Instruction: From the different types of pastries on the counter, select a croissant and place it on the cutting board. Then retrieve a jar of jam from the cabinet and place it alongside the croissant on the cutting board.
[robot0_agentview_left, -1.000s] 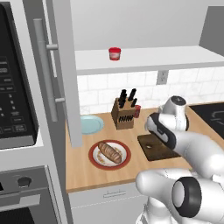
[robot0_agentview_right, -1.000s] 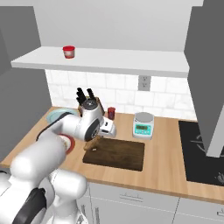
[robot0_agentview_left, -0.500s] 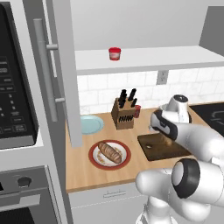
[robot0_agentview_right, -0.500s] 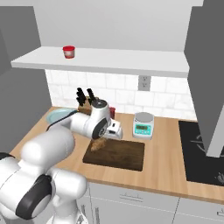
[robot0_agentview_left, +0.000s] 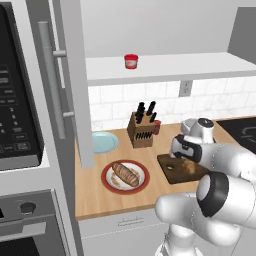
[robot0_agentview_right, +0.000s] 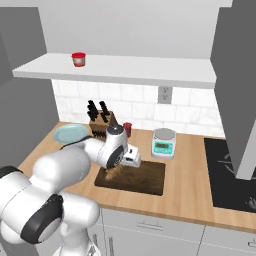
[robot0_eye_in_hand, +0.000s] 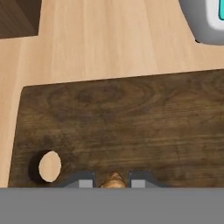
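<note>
The white arm has moved down over the last second, bringing its two-finger gripper (robot0_eye_in_hand: 113, 180) low above the flat dark brown rectangular cutting board (robot0_eye_in_hand: 131, 127). Its fingers pinch the small golden-brown croissant (robot0_eye_in_hand: 113, 179), whose tip shows between them at 6 o'clock in the hand view. Release is judged next. The squat red jam jar (robot0_agentview_left: 131, 61) waits on the cabinet's white shelf (robot0_agentview_left: 170, 67), at 12 o'clock.

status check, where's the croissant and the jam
Pincer shut on croissant, low over cutting board. Jar of jam on cabinet shelf. Nothing blocking.
</note>
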